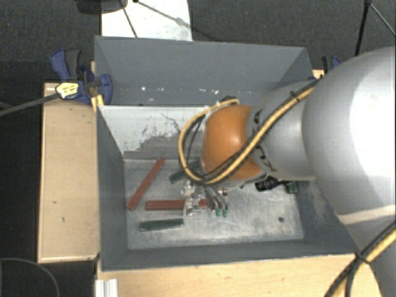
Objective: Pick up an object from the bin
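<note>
My gripper (204, 204) hangs low over the bin floor, left of the middle, under the orange cover. A red-brown stick (163, 205) lies flat, running from the left in under the gripper, with its right end showing between the fingers. A dark green stick (161, 225) lies below that one, near the front wall. Another red-brown stick (145, 183) lies slanted further left. A small dark green piece (176, 176) shows at the gripper's upper left, partly hidden by the cables.
The arm and its orange cover hide the bin's middle and right side. A bare stretch of floor lies to the gripper's right, toward the front wall. The left wall stands close behind the slanted stick.
</note>
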`<control>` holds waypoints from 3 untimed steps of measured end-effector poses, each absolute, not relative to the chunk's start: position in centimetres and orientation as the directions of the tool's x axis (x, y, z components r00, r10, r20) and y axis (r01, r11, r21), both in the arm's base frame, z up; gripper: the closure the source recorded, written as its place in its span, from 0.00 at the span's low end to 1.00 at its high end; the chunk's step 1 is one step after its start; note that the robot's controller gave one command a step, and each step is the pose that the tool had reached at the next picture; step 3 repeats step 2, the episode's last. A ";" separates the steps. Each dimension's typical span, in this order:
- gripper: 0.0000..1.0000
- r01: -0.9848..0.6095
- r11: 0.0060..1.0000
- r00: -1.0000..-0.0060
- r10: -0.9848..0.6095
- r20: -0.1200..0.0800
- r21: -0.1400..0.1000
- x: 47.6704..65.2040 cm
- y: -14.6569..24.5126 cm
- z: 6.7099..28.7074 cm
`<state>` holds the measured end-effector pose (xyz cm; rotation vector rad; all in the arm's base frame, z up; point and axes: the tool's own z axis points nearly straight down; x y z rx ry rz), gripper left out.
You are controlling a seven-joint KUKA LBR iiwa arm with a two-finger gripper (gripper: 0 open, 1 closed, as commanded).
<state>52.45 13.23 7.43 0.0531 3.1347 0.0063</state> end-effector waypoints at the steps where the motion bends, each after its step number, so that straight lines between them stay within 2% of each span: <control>1: 1.00 0.034 0.999 -0.999 0.034 -0.006 0.004 52.5 13.2 7.4; 2: 1.00 0.014 1.000 -1.000 0.014 -0.002 0.001 51.0 14.2 20.5; 3: 1.00 0.014 1.000 -1.000 0.014 -0.002 0.001 51.0 14.2 20.5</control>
